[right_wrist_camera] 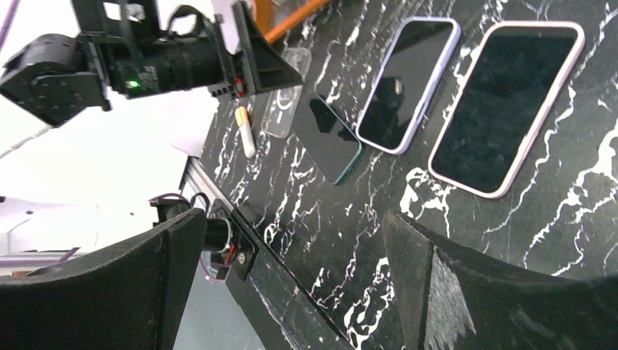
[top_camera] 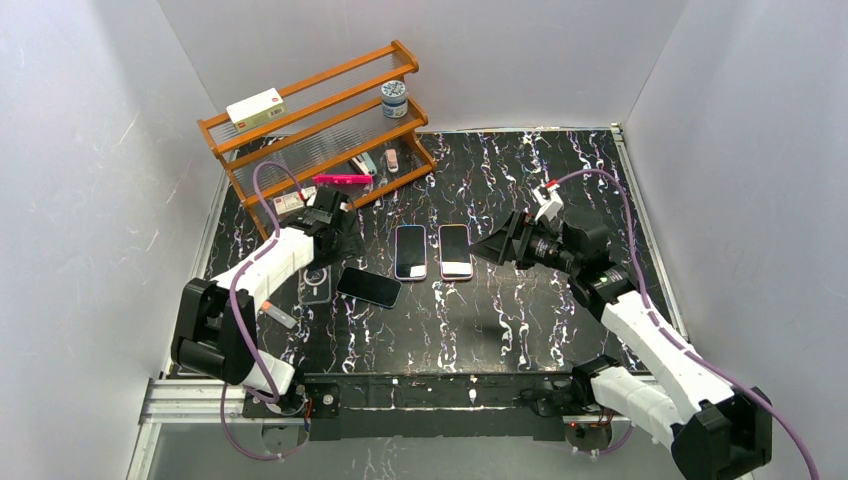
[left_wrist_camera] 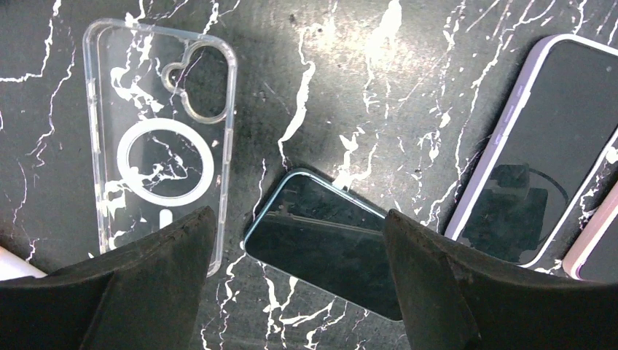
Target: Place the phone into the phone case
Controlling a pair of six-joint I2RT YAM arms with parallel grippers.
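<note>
A clear phone case with a white ring lies flat at the left; it also shows in the left wrist view. A bare teal-edged phone lies face up just right of it, tilted; in the left wrist view the phone sits below and between my open fingers. My left gripper hovers open above the phone and case, empty. My right gripper is open and empty, raised right of the pink phone.
A purple-cased phone and a pink-cased phone lie side by side mid-table. A wooden rack with a box, a jar and small items stands at the back left. A white marker lies near the left arm.
</note>
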